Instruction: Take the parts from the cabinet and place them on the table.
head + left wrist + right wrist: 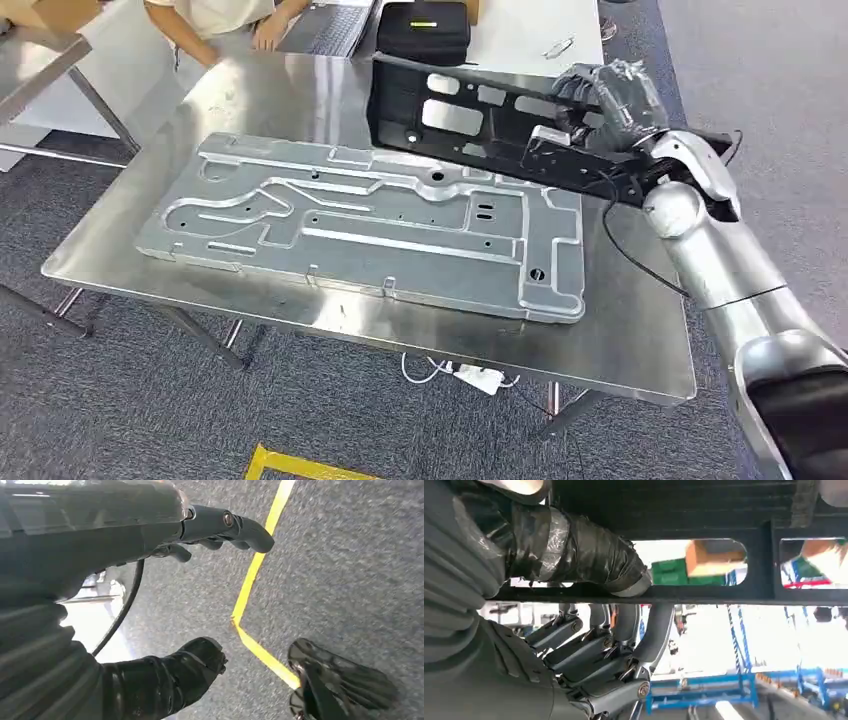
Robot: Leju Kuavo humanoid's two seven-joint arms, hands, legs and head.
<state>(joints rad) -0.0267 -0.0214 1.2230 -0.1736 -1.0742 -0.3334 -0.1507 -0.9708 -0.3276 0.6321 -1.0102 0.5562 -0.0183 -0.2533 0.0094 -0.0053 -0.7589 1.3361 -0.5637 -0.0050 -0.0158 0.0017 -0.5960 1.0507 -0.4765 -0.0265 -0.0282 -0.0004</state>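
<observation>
Two parts are in play over the steel table (640,350). One, a large silver stamped panel (370,225), lies flat across the middle of the surface, its long side running roughly parallel to the front edge. The other, a black perforated frame (470,125), is tilted above the panel's far right corner, gripped by the right hand (605,100) at its right end; in the right wrist view the taped thumb (589,555) lies over one rail of the frame (704,510) and the grey fingers (614,645) curl beneath it. Whether the frame's low end touches the panel is hard to tell. The left hand (200,595) hangs over grey carpet and a yellow floor line (255,570), fingers apart, holding nothing. At the far edge a person's hand (268,35) is cut off beside a black case (424,30).
</observation>
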